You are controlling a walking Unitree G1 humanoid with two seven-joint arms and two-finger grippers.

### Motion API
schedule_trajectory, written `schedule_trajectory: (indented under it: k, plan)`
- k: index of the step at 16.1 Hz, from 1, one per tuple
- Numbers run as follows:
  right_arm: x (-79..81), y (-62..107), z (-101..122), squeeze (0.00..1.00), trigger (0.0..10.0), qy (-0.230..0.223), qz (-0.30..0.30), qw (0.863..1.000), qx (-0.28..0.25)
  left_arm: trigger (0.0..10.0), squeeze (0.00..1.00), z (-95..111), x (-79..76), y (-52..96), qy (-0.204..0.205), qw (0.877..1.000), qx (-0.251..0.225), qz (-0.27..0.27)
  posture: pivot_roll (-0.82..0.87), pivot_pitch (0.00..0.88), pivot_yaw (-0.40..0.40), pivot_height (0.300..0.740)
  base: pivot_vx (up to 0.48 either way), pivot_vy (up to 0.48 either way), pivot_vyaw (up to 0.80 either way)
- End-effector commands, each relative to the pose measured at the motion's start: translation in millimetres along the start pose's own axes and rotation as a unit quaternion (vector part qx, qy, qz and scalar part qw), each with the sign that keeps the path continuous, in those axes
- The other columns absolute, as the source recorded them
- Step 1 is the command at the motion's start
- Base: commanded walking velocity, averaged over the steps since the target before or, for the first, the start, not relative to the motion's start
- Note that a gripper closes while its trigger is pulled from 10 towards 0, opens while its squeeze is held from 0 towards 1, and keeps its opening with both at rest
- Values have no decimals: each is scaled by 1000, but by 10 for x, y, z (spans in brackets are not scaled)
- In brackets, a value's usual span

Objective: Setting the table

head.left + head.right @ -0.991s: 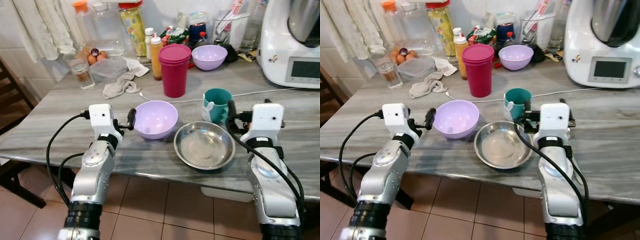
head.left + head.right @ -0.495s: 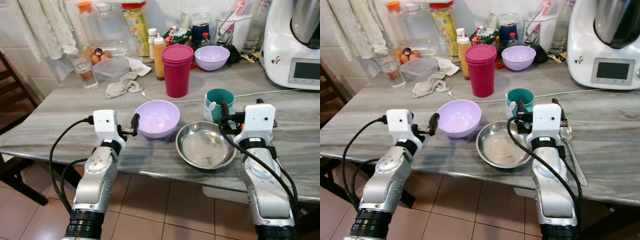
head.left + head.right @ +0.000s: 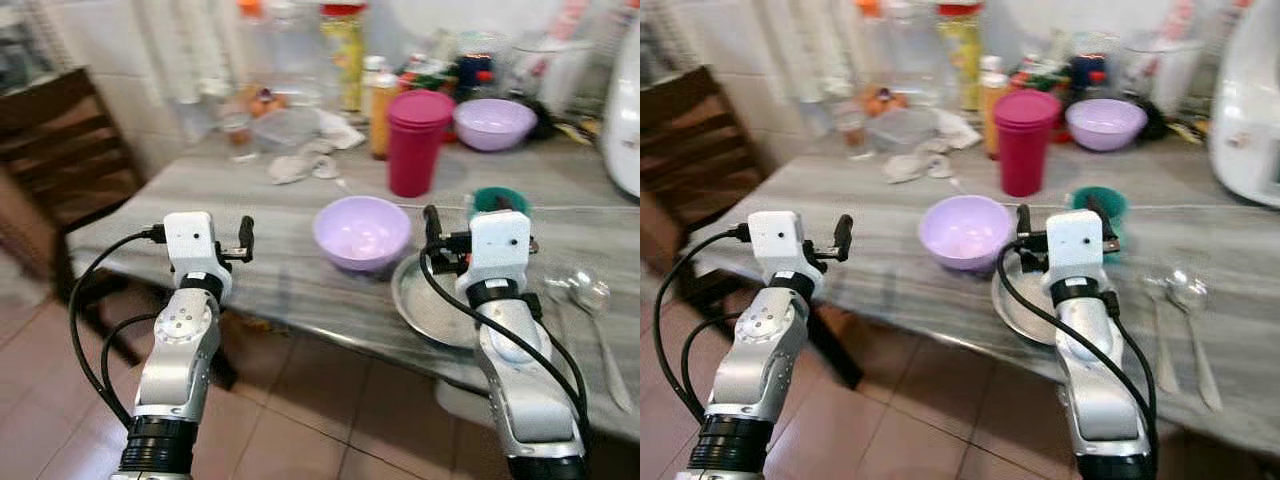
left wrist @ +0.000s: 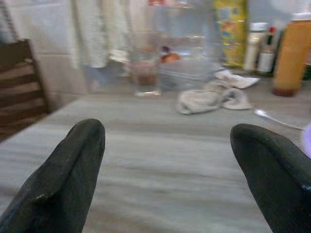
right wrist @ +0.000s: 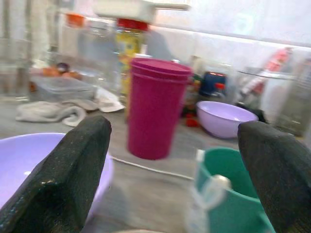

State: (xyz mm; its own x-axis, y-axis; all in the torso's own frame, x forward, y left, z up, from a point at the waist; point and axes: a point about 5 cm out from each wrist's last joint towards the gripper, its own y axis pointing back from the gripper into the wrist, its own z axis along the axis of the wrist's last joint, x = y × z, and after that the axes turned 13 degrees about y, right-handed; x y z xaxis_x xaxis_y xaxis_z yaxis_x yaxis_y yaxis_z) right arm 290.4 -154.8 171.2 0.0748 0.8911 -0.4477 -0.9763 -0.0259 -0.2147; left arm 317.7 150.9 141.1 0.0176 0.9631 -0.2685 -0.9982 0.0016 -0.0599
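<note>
Two spoons (image 3: 585,300) now lie on the counter (image 3: 290,270) right of the steel plate (image 3: 425,310), probably just placed. Left gripper (image 4: 167,170) jaws released over bare counter; right gripper (image 5: 167,165) jaws released, facing the teal mug (image 5: 228,179) behind that plate.

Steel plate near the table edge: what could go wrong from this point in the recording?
The steel plate sits at the table's front edge, right under the right gripper; a nudge from that arm could tip it off. The teal cup stands just behind that gripper and might be knocked over. Both eye views are blurred, so the open left gripper may misjudge the purple bowl.
</note>
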Motion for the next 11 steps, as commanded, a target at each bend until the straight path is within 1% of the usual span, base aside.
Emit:
schedule_trajectory:
  k: [1,2,4,7,9,11]
  plan:
    - [67,3,79,0,10000,-5,16,1000,-18,10000,0,-9,99,18,-15,1000,0,18,-209,0,134,740,0,0,781]
    - [115,13,80,0,10000,-11,31,999,-21,10000,0,-22,133,21,-26,999,0,30,-210,0,136,740,0,0,781]
    - [157,26,95,0,10000,-7,46,999,-28,10000,0,-32,176,31,-39,998,-1,50,-211,0,137,740,0,0,781]
    - [166,39,98,0,10000,-4,52,998,-30,10000,0,-94,233,75,-51,997,5,59,-212,0,135,740,0,0,781]
    - [172,44,104,0,10000,2,59,998,-34,10000,0,-122,338,120,-72,994,-2,85,-213,0,130,740,0,0,781]
    - [171,39,108,0,10000,5,62,997,-37,10000,0,-152,391,135,-71,993,3,97,-212,0,124,740,0,0,778]
